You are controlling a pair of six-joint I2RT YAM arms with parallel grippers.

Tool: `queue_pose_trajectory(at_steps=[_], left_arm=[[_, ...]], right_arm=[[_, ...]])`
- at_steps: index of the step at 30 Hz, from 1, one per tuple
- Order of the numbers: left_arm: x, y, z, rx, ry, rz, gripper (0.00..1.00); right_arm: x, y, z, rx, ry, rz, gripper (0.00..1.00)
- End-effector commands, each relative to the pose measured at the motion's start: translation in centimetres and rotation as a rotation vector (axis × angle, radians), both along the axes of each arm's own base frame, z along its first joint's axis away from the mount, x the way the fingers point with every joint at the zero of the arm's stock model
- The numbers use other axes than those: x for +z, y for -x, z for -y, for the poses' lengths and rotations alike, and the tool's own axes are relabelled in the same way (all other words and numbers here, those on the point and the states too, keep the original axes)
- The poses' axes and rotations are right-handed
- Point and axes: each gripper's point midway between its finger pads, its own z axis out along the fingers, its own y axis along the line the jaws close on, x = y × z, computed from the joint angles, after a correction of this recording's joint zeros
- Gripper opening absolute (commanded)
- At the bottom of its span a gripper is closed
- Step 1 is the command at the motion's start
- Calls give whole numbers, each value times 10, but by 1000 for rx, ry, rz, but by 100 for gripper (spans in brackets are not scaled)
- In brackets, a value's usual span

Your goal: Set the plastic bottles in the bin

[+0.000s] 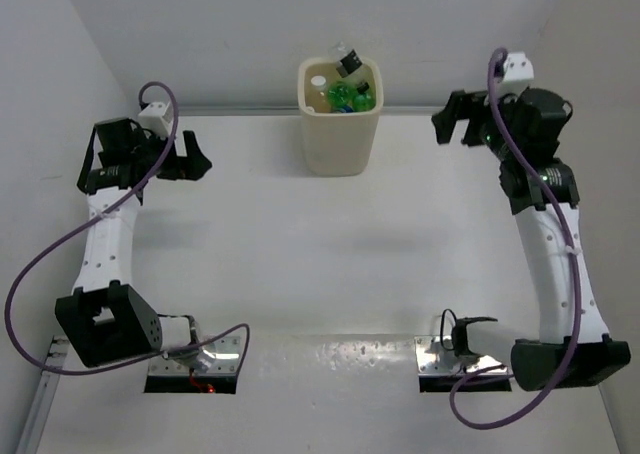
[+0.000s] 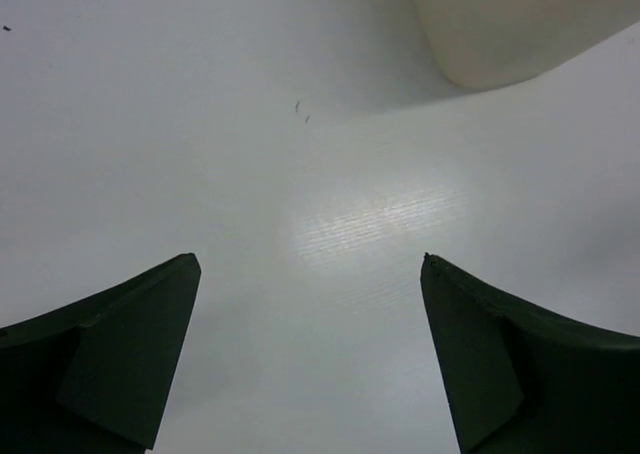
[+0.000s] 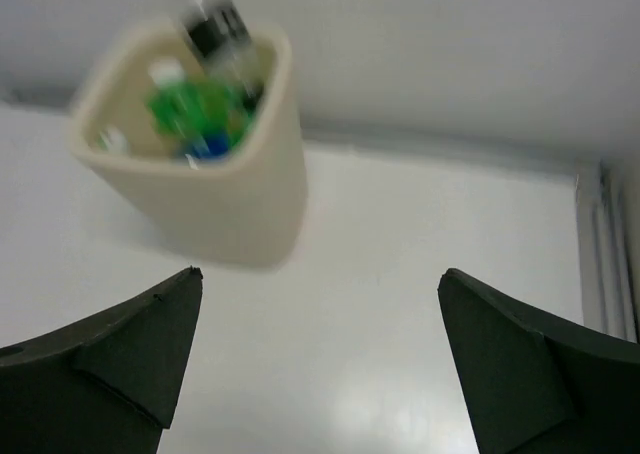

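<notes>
- The cream bin [image 1: 339, 139], smooth plastic with rounded corners and tapering downward, stands at the far middle of the white counter [image 1: 300, 264], close to the back wall.
- The plastic bottles [image 1: 350, 96] sit inside it. Green ones show, and a dark-labelled one pokes above the rim; its print is too small to read.
- The left tool [image 2: 310, 264] and right tool [image 3: 320, 274] flank the bin, well apart from it, each spread wide and gripping nothing.

no legible text anywhere; labels on the plastic bottles [image 1: 346, 92] in the bin [image 1: 338, 146] too blurred

White table [image 1: 300, 264], plain white walls [image 1: 200, 34] behind and left; soft glare on its surface.
</notes>
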Motion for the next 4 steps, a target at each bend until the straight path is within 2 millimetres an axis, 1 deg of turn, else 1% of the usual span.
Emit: queue_pose_trajectory(at_steps=[1,2,3,4], left_arm=[[11,10,-7,8,-63,51,99],[15,11,-6,8,-66,60,99],[15,11,-6,8,-66,60,99],[15,11,-6,8,-66,60,99]], right_arm=[[-106,27,15,-16,-14,-329,100],[-109,32,13,2,-12,-338,100],[-121,37,33,-52,-27,-377,100],[-124,42,35,-55,-30,-383,100]])
